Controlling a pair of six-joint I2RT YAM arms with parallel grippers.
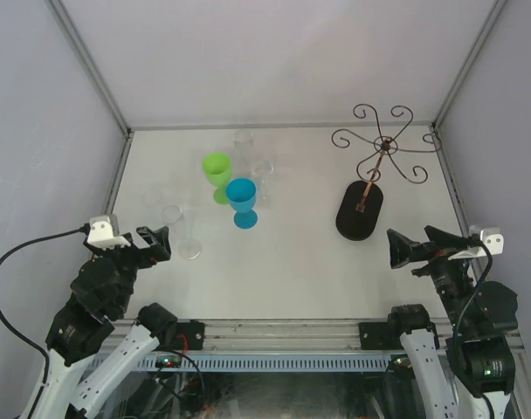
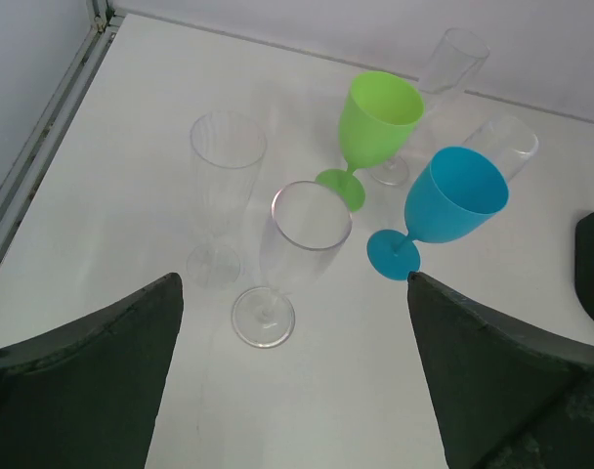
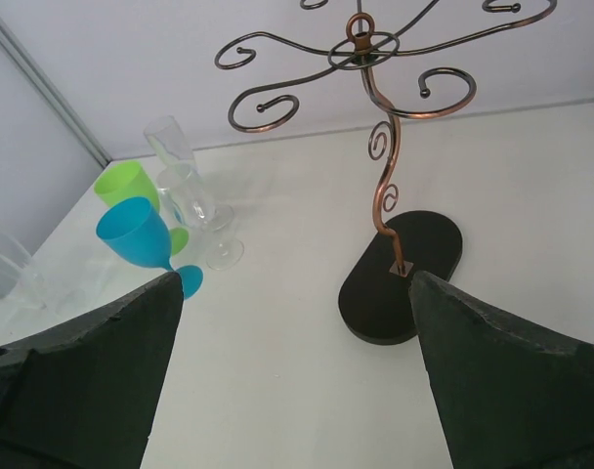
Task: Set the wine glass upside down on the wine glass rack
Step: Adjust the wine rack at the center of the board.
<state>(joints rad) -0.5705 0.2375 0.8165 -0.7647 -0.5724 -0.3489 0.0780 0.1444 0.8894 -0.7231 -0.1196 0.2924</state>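
L gripper [image 1: 161,242], R gripper [image 1: 412,245] spread wide, empty; I see blue glass [image 1: 242,201], green glass [image 1: 217,168] empty; clear glasses [image 2: 307,220] faint; rack [image 3: 424,254] top cropped.

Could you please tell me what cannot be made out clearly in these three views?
- Right wrist view: the wine glass rack loses its upper spiral arms to the top edge.
- Left wrist view: only a sliver of the rack shows, cut by the right edge.
- Top view: the clear glasses nearly vanish against the white table; their count is uncertain.
- Right wrist view: the blue glass hides part of the green glass.
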